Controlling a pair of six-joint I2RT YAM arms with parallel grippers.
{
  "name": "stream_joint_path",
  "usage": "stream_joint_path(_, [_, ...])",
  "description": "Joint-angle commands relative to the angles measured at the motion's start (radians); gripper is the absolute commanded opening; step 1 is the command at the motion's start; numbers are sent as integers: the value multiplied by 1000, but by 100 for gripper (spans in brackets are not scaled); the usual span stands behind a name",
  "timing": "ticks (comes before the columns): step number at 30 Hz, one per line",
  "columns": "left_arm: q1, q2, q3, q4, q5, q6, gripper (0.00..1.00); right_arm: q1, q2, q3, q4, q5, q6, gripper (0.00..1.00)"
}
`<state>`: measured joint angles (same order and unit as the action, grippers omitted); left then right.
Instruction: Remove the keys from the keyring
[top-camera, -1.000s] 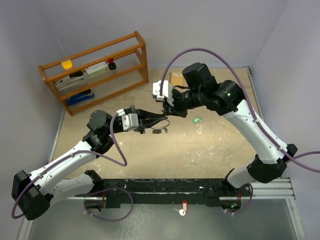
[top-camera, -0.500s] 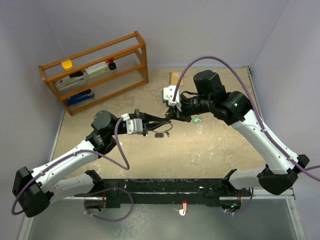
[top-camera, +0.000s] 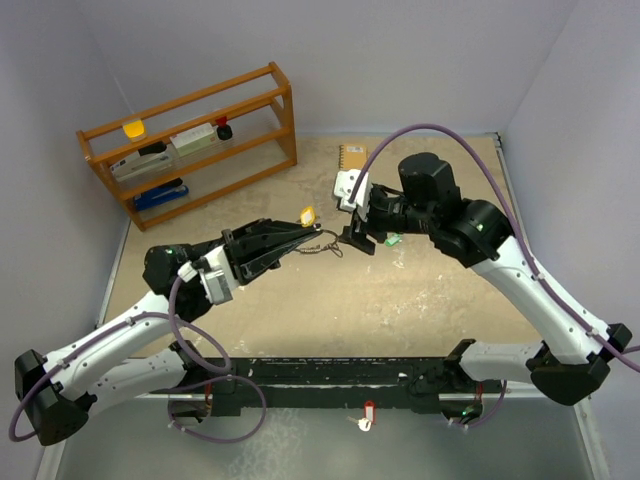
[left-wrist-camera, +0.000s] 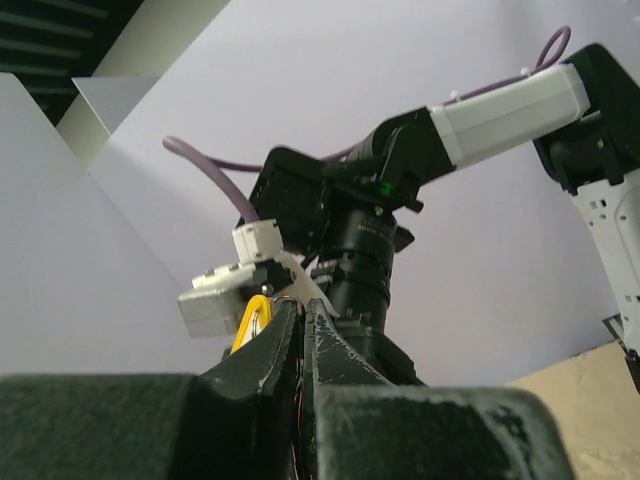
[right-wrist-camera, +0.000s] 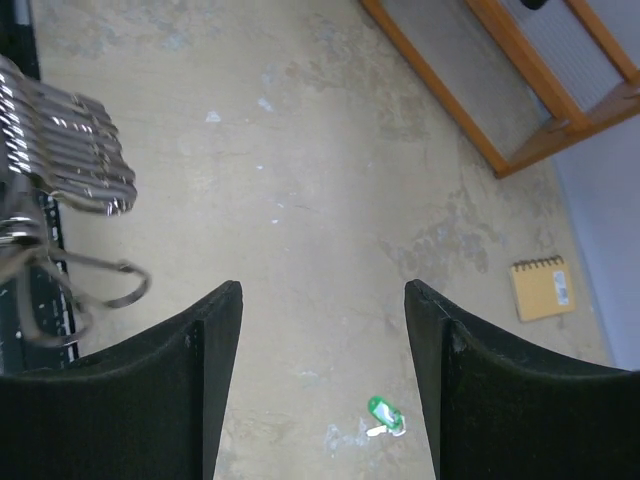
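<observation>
Green key (right-wrist-camera: 384, 409), silver keyring (right-wrist-camera: 85, 165)

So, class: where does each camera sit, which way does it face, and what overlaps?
Top external: above and behind the bases, facing down at the table; both arms show.
Left wrist: looks up past the shut left gripper at the right arm.
Right wrist: looks down through the open right gripper at the table.
Shared: top and right wrist both show the green key.
</observation>
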<state>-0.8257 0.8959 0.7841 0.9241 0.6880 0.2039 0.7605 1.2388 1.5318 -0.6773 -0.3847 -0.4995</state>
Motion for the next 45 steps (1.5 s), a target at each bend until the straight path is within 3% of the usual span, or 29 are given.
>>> stream_joint_path(1, [9,7,56,-69,-1,53,0,5,-67,-34,142,189,49,68])
stream_joint_path(5, [25,12,50,-158,-11,60,0,5,-126,-98,270,329,62,68])
stream_joint_path(8, [59,20,17,-112,-60,12,0,5,-193,-169,351,351,61,68])
stream_joint_path(16, [271,209,0,385,-68,-464,0,6,-374,-360,487,197,60,69])
stream_joint_path(23, [287,322,26,577,-25,-664,0,5,-451,-463,667,189,97,71])
stream_joint_path(27, [288,441,66,798,23,-934,0,6,-463,-526,800,254,110,72])
stream_joint_path(36, [269,662,296,800,181,-1192,0,5,-454,-541,868,525,88,70])
stream_joint_path(42, [240,662,331,800,181,-1233,0,5,-512,-592,949,521,26,69])
stream_joint_path(45, [208,662,348,800,187,-1252,0,6,-511,-559,910,450,1,71])
